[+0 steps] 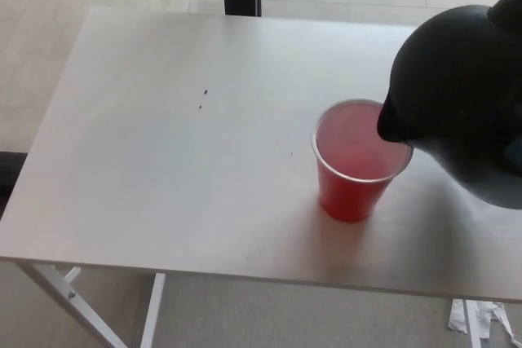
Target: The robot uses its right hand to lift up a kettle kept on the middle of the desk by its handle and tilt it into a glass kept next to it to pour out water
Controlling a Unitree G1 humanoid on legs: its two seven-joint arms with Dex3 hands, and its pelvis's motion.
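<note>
Kettle black, hung above desk at about 3 o'clock of frame, tilted, spout pointing toward 9 o'clock and overlapping rim of cup. Cup red, clear-rimmed, upright on desk at 4 o'clock from desk centre, pinkish inside. Two small dark specks on desk toward 10 o'clock of cup. Neither hand showed; could not tell what held kettle.

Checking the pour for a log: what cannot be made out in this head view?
- Right hand and kettle handle: cut off by the right edge.
- Left hand: out of frame.
- Water stream: none discernible at the spout.
- Water level in the red cup: unclear.
</note>
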